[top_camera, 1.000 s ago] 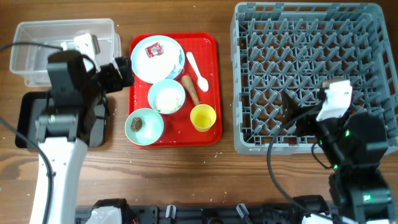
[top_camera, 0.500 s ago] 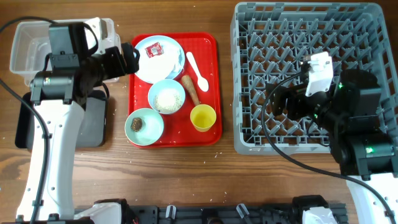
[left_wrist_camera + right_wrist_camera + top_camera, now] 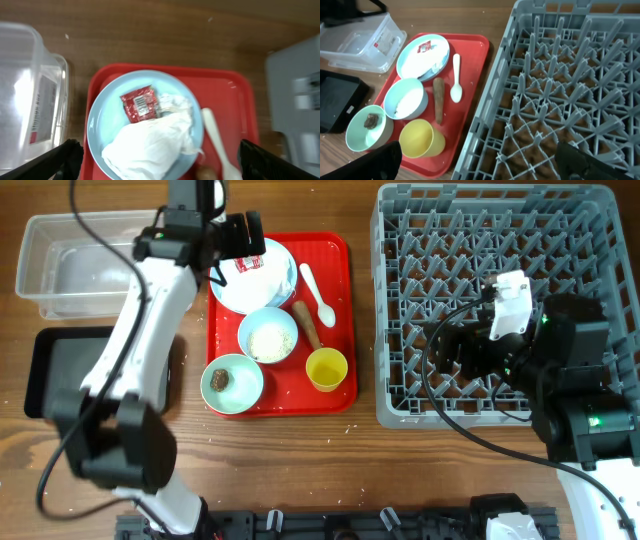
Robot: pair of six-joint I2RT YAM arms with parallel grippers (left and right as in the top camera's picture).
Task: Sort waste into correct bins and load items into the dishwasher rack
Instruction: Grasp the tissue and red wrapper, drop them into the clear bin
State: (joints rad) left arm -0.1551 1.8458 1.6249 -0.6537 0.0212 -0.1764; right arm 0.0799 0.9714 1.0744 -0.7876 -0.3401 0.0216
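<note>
The pale blue plate (image 3: 283, 283) lies at the far end of the red serving tray (image 3: 340, 250) and bears the white-and-red wrapper (image 3: 248, 261). My left gripper (image 3: 232, 235) hovers open and empty above the plate; in the left wrist view the wrapper (image 3: 155, 140) lies between its fingers (image 3: 160, 167). On the tray are the white spoon (image 3: 318, 293), brown stick (image 3: 307, 325), whitish bowl of rice (image 3: 268, 335), green bowl (image 3: 245, 392) with a brown lump (image 3: 220, 380), and yellow cup (image 3: 326, 368). My right gripper (image 3: 450, 350) is open and empty over the grey rack (image 3: 500, 240).
The clear tub (image 3: 75, 265) stands at the far left, the black tray (image 3: 60, 370) in front of it; both look empty. My left arm stretches across between them and the red tray. The rack holds only its pegs. Bare wood lies along the front edge.
My left arm has swung from above the tub and black tray to the right, over the plate. My right gripper moved left over the rack, then held.
</note>
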